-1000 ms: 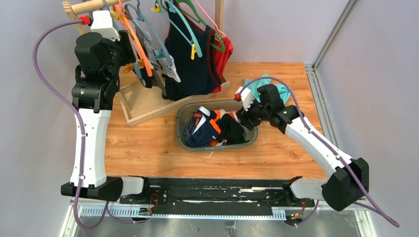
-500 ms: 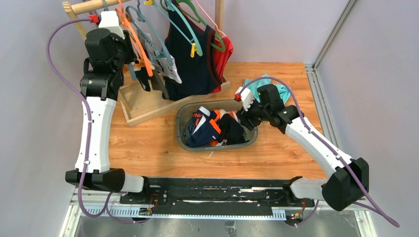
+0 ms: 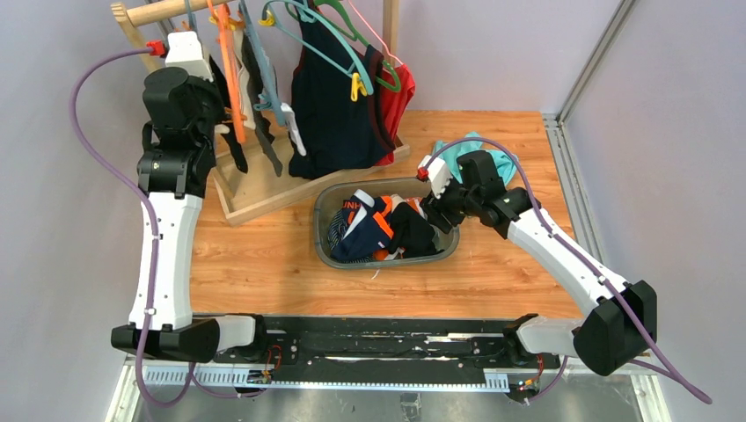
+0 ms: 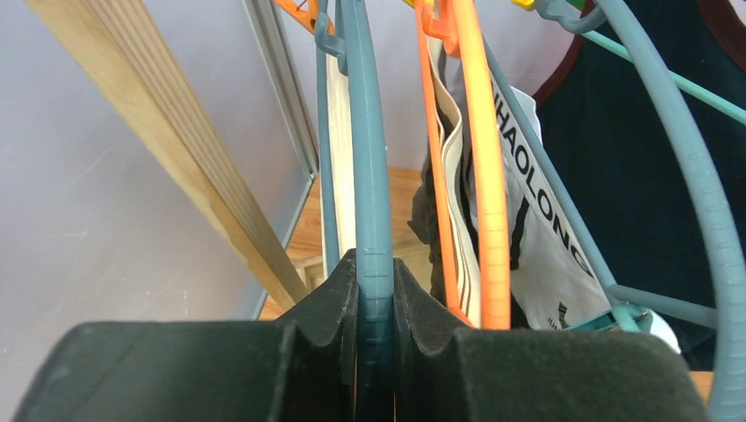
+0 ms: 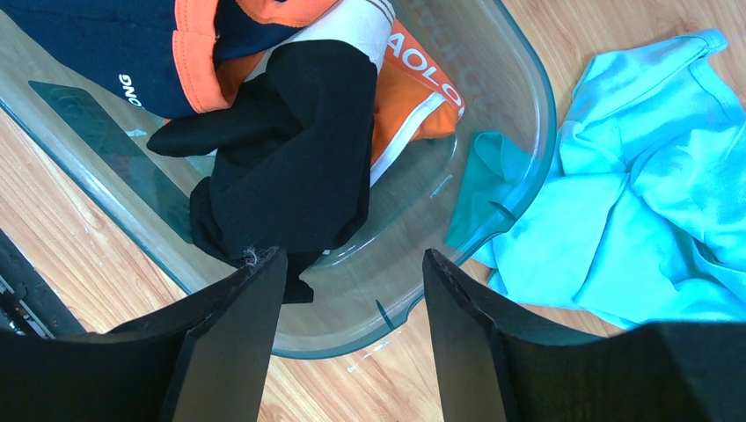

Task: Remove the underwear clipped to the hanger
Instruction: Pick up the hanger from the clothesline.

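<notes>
The left tool (image 4: 374,274) is clenched on the rim of a grey-blue plastic hanger (image 4: 369,158), with its two dark fingers pressed against either side of the thin bar. This hanger hangs with others from the rail of a light wooden rack (image 3: 255,189) at the far left corner of the wooden bench (image 3: 264,264).

Just beside the gripped hanger is an orange plastic hanger (image 4: 479,158). Behind that one hang white briefs with a black-lettered waistband (image 4: 537,237), clipped up on the rack. From above, further dark pieces of underwear (image 3: 266,154) dangle from the same group of hangers. Whether any of the cloth is fastened to the gripped hanger itself cannot be told.

A large navy tank top with red trim (image 3: 339,114) hangs to the right of them on a green hanger.

The right tool (image 5: 352,264) is released, its fingers spread wide and holding nothing. It hovers over the right end of a clear plastic basin (image 5: 528,97) that sits in the middle of the bench. In the basin lie a black garment (image 5: 290,158), orange-and-white briefs (image 5: 413,88) and a navy piece with orange trim (image 5: 97,44). A crumpled teal cloth (image 5: 633,193) lies on the bench against the basin's outer wall.
</notes>
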{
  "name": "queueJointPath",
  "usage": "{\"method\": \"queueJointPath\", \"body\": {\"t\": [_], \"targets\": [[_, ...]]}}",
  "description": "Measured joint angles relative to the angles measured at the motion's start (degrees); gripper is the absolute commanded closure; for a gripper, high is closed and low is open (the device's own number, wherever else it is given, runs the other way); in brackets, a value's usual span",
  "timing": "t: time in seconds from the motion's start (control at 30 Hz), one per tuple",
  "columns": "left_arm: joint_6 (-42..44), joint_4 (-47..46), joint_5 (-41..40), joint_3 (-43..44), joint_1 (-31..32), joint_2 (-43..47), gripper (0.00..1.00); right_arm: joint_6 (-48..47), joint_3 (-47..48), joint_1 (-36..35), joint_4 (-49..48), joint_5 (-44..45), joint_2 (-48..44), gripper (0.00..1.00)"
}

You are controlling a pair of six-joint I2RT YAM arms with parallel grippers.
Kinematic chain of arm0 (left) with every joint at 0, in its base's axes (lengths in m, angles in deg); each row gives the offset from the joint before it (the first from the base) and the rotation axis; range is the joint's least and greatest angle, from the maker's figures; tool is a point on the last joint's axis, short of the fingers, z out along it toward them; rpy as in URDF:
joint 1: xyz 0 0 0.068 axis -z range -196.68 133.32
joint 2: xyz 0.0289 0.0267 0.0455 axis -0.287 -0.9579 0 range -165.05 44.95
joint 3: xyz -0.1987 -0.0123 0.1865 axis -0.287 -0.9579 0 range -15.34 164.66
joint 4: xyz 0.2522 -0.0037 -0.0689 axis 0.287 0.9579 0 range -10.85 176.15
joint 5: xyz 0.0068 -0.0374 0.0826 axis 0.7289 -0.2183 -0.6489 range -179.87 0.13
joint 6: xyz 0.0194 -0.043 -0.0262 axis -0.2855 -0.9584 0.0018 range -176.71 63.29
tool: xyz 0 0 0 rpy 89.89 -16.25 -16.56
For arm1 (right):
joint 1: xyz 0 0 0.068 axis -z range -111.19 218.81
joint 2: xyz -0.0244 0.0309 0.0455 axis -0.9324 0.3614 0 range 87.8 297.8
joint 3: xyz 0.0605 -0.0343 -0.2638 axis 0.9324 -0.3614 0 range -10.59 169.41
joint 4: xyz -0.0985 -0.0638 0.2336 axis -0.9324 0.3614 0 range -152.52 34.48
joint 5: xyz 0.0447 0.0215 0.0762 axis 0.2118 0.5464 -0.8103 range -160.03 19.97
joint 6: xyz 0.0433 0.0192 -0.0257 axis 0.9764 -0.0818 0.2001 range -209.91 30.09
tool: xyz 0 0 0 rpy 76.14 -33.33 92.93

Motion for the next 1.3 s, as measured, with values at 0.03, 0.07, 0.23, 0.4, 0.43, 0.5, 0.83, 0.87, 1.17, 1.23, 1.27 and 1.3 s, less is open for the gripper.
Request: {"method": "queueJointPath", "body": {"t": [0.03,0.07,0.23,0.4,0.43,0.5,0.83,0.87,1.17,1.23,1.27,1.3], "targets": [[0.2,0.2,-0.3,0.3,0.0,0.0,1.0,0.0,0.0,0.0,0.0,0.0,0.0,0.41],[0.3,0.3,-0.5,0.6,0.0,0.0,1.0,0.0,0.0,0.0,0.1,0.0,0.0,0.41],[1.4,1.6,-1.6,2.9,0.0,0.4,1.0,-0.2,0.0,-0.3,0.1,0.0,0.0,0.41],[2.9,1.9,-1.9,3.0,0.0,4.1,1.0,-0.4,0.0,-0.7,0.1,0.0,0.0,0.41],[3.0,2.1,-1.9,3.0,0.0,4.7,1.0,-0.4,0.0,-0.7,0.1,0.0,0.0,0.41],[3.3,3.1,-1.8,3.0,0.0,6.1,1.0,-0.5,0.0,-0.7,0.1,0.0,0.0,0.41],[4.7,7.8,2.3,-4.2,0.0,17.6,1.0,-0.5,0.0,-0.9,0.2,-0.1,0.0,0.41],[5.0,9.0,3.2,-5.0,0.0,19.7,1.0,-0.5,0.0,-0.9,0.2,-0.2,0.0,0.41],[7.9,18.3,5.4,-11.1,0.0,33.9,1.0,-0.6,0.0,-1.0,0.6,-3.4,-1.0,0.4],[9.1,20.1,4.9,-12.8,0.0,37.4,1.0,-0.6,0.0,-1.0,0.6,-4.1,-1.2,0.4],[9.6,21.0,4.8,-13.2,0.0,38.5,1.0,-0.6,0.0,-1.0,0.6,-4.3,-1.2,0.4],[10.2,22.4,4.7,-13.7,0.0,39.9,1.0,-0.6,0.0,-1.0,0.7,-4.5,-1.2,0.4]]}}
